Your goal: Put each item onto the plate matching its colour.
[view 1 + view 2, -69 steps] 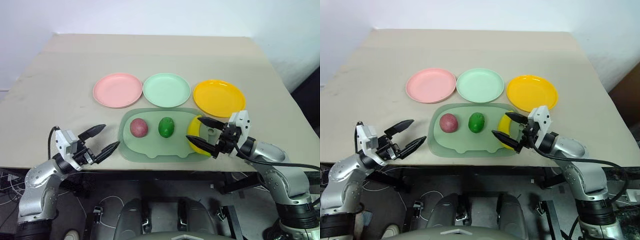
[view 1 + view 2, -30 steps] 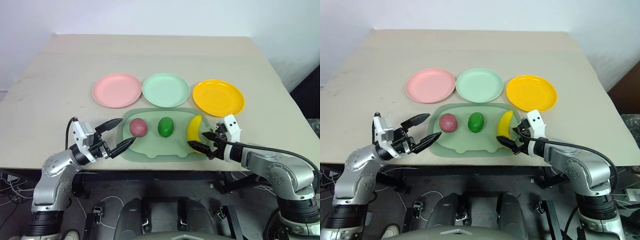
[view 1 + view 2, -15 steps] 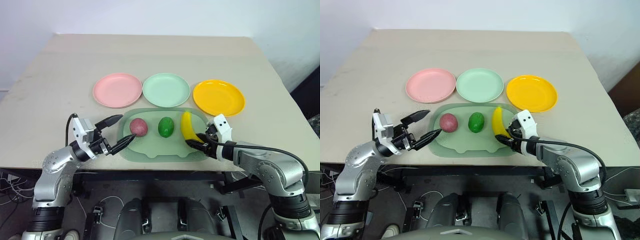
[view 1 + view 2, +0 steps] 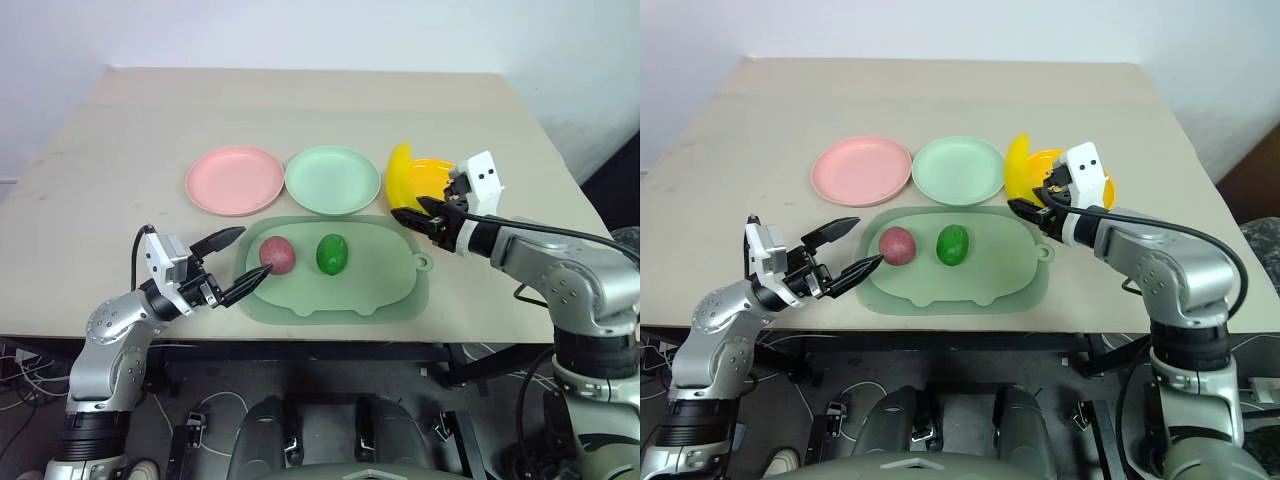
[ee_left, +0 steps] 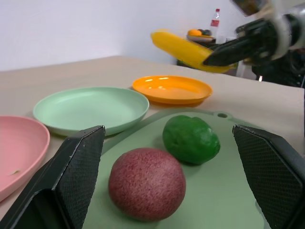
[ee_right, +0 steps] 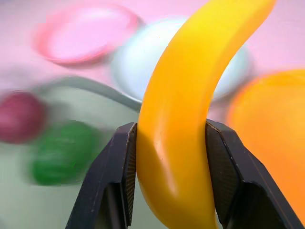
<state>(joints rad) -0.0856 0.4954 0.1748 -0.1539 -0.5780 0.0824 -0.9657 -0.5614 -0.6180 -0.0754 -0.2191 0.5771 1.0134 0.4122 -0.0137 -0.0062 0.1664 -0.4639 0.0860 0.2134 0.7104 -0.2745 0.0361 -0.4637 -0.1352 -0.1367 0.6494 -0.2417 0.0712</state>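
My right gripper [image 4: 418, 212] is shut on the yellow banana [image 4: 399, 176], holding it in the air over the near-left rim of the orange-yellow plate [image 4: 440, 175]. The banana [image 6: 186, 109] sits clamped between both fingers in the right wrist view. The dark red-purple oval [image 4: 277, 254] and the green lime-like oval [image 4: 332, 254] lie on the pale green tray [image 4: 360, 285]. My left gripper [image 4: 236, 262] stands open at the tray's left edge, its fingertips either side of the red-purple oval [image 5: 147, 183] without touching it. Behind the tray lie the pink plate [image 4: 235, 180] and the mint green plate [image 4: 333, 179].
The tray lies near the table's front edge [image 4: 300, 338]. The plates stand in a row across the middle of the beige table [image 4: 300, 105], with bare tabletop behind them and on both sides.
My right gripper has lifted the banana off the tray and carried it up and away to the orange-yellow plate's rim. The left gripper has moved right, toward the tray, and up a little.
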